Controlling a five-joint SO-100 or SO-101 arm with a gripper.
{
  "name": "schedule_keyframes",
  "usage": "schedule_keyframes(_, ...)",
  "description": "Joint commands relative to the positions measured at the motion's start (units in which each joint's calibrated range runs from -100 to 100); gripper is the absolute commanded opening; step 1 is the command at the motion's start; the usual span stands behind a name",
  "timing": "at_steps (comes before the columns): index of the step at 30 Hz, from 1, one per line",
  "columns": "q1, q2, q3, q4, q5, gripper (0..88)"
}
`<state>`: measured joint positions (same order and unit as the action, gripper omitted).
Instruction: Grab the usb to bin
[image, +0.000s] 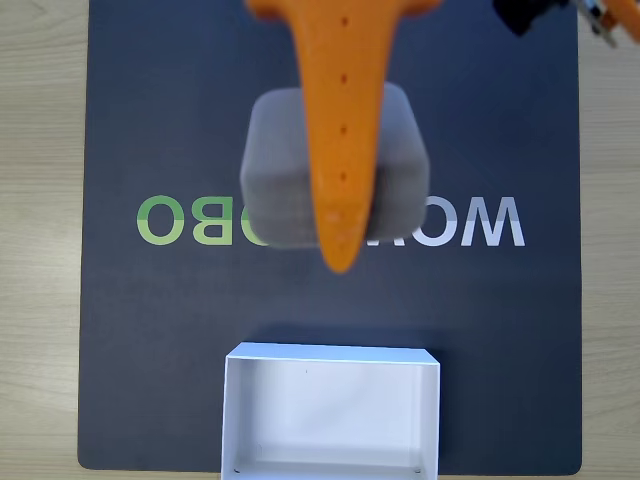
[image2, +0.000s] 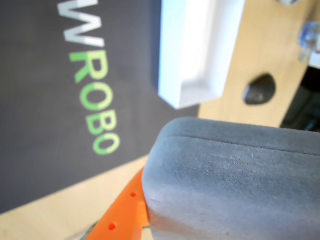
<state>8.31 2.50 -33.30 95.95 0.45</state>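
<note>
The usb (image2: 235, 185) sits closest to the lens in the wrist view, a matte grey block with rounded corners, blurred by nearness, with an orange finger (image2: 125, 212) pressed against its lower left edge. In the fixed view the same block (image: 400, 160) looks large and soft-edged, which suggests it is lifted off the dark mat (image: 150, 330) rather than lying on it, and the orange gripper (image: 340, 255) crosses its middle with one tapered finger pointing down the picture. The jaws appear clamped on the block, though only one finger is plain to see. Beyond the block in the wrist view lies the mat's green and white lettering (image2: 95, 85), and farther still the bin (image2: 175, 70), a shallow white box lying partly over the mat's edge onto the wooden table (image2: 260, 45). In the fixed view the bin (image: 232, 420) lies below the fingertip, well apart from the block, its long axis running left to right, its white floor bare. The coming move likely turns on this: the bin lies straight ahead along the line the finger points, so carrying the block forward that way should bring it over the opening.
</note>
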Motion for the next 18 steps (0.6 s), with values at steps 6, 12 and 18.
schedule_keyframes(6, 0.02, 31.97, -25.41, -5.81, -0.29, 12.5)
schedule_keyframes(12, 0.78, 51.89, -43.84, -5.9, -0.24, 12.5)
schedule_keyframes(18, 3.22, 58.08, -46.28, -12.8, -0.18, 12.6)
